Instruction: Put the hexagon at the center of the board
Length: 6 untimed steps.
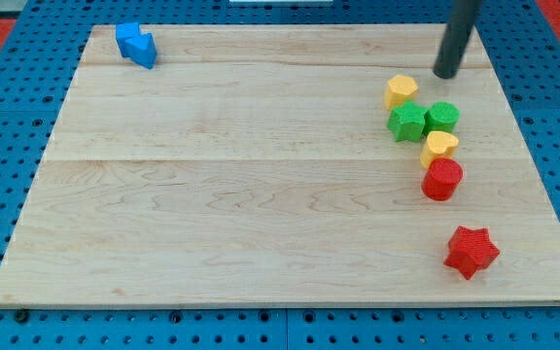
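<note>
A yellow hexagon block [402, 90] lies near the view's upper right on the wooden board [241, 194]. My tip [446, 75] rests on the board just right of it and slightly above, a small gap apart. Below the hexagon are a green star [407, 122] and a green round block [442, 117], side by side and touching.
A second yellow block [439, 146], shape unclear, sits on top of a red cylinder [442, 180] in the view, below the green pair. A red star [472, 251] lies at the lower right. Two blue blocks [136, 44] sit together at the upper left corner.
</note>
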Each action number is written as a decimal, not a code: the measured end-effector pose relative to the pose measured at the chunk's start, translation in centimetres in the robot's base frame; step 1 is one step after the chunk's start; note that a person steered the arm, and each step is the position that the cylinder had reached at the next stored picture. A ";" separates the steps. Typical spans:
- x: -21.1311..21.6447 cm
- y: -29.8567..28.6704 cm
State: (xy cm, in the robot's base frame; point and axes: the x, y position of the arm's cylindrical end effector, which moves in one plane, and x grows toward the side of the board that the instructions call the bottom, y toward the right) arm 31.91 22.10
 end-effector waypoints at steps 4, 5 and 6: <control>1.9 -13.2; 1.6 -12.7; 5.3 -13.4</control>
